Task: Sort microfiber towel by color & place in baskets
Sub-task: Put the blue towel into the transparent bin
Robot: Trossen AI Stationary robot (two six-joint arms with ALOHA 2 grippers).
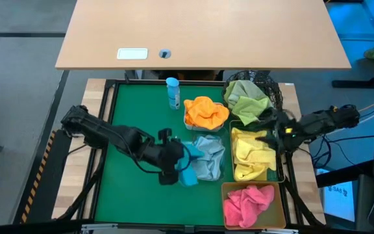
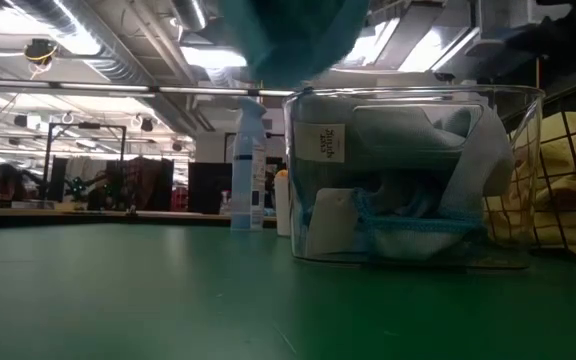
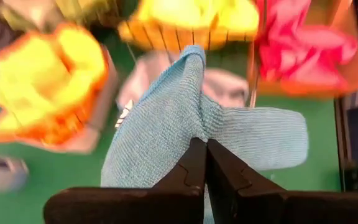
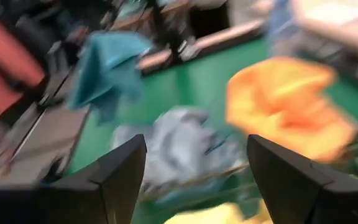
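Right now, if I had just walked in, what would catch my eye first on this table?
Probably the left hand, shut on a teal towel that dangles beside the clear tub of grey-blue cloths. Next, the bright sorted piles along the right side: orange towels, yellow towels in the wire basket, pink towels in the amber tub. The right hand hovers open over the yellow ones.

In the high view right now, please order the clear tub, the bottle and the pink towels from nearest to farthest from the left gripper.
From the left gripper, shut on a teal towel:
1. Clear tub, just beside it, toward the right arm.
2. Bottle, at the mat's far edge.
3. Pink towels, in the amber tub at the near right corner.
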